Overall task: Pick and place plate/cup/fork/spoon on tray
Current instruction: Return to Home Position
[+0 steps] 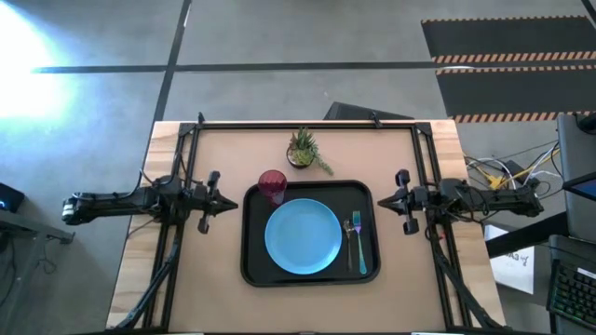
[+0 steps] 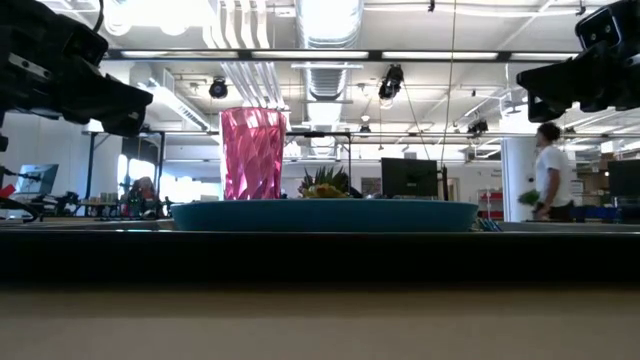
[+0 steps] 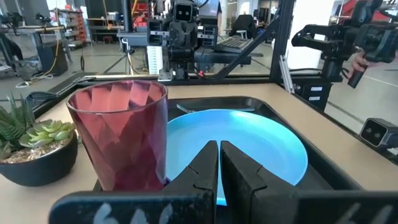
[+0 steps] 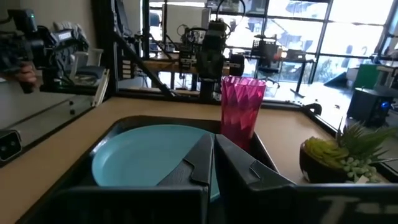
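On the tray [image 1: 250, 272], the plate [image 1: 303, 236] sits centred, cup [image 1: 272, 184] at the far-left corner, fork [image 1: 361, 251] to its right; left gripper [image 1: 226, 201] and right gripper [image 1: 385, 199] flank it, clenched and empty, seemingly parked clear, setting done.

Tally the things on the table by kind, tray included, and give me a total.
Black tray: 1
Light-blue plate: 1
Red cup: 1
Blue-handled fork: 1
Dark spoon: 1
Potted plant: 1
Total: 6
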### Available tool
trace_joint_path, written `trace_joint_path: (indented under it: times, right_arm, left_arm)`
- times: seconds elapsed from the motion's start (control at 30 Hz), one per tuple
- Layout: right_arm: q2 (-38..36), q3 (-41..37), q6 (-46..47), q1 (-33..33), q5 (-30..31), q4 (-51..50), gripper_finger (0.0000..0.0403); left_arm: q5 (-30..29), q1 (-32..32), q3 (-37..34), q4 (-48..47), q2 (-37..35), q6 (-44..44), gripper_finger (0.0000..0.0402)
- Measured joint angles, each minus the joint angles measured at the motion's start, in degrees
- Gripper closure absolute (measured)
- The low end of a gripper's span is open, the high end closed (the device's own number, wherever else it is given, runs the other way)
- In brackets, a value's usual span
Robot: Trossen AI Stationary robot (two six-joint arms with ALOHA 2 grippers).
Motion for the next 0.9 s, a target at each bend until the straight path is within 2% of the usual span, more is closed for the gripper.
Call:
trace_joint_path:
  times: [0.5, 0.73, 0.9]
  right_arm:
    - [0.13, 0.02, 0.6, 0.02, -0.06, -0.14, 0.0394]
    - [0.13, 0.02, 4.67, 0.02, -0.08, -0.03, 0.0394]
    - [0.13, 0.02, 4.64, 0.02, -0.1, -0.03, 0.0394]
  left_arm:
    - [-0.07, 0.0, -0.63, 0.99, 3.3, -0.51, 0.0402]
    - [0.44, 0.0, -0.78, 2.47, 4.91, -13.17, 0.0402]
    - [0.4, 0.0, -0.83, 2.5, 5.86, -12.18, 0.0402]
